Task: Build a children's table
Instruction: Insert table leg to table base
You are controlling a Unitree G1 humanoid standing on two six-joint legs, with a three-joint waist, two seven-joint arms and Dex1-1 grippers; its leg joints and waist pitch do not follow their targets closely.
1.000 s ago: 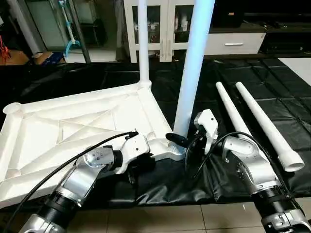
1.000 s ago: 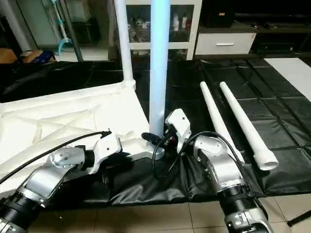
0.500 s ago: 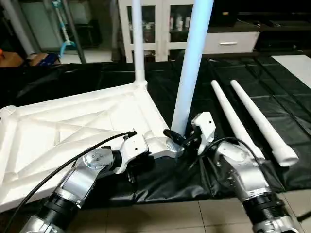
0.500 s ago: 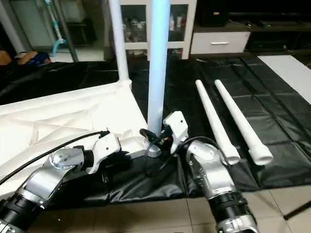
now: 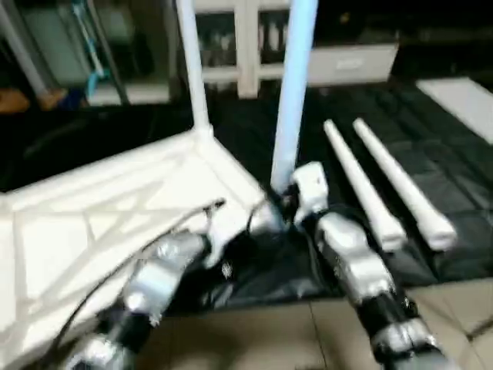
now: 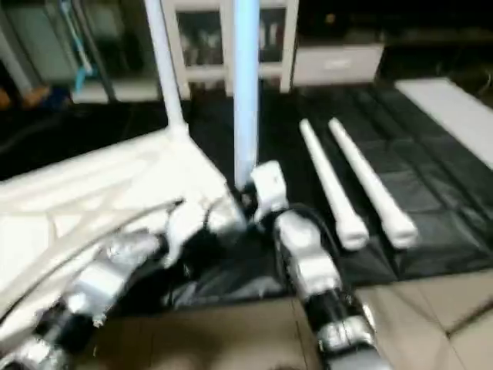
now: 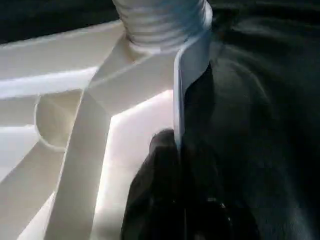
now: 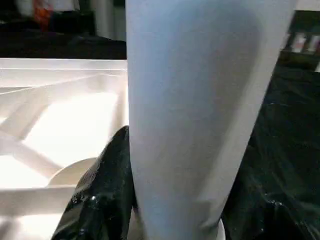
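— White tabletop (image 5: 115,208) lies upside down on black sheeting (image 5: 462,166). Two legs stand in its corners; two spare legs (image 5: 385,189) lie beside it.

— Grippers?

— My right gripper (image 8: 165,210) clasps the near leg (image 5: 291,100); my left gripper (image 7: 177,165) pinches the rim. Halfway, I'd judge.

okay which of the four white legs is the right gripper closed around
The upright leg at the tabletop's near corner; the right gripper clasps its base. Another leg stands at the far corner; two legs lie loose on the mat.
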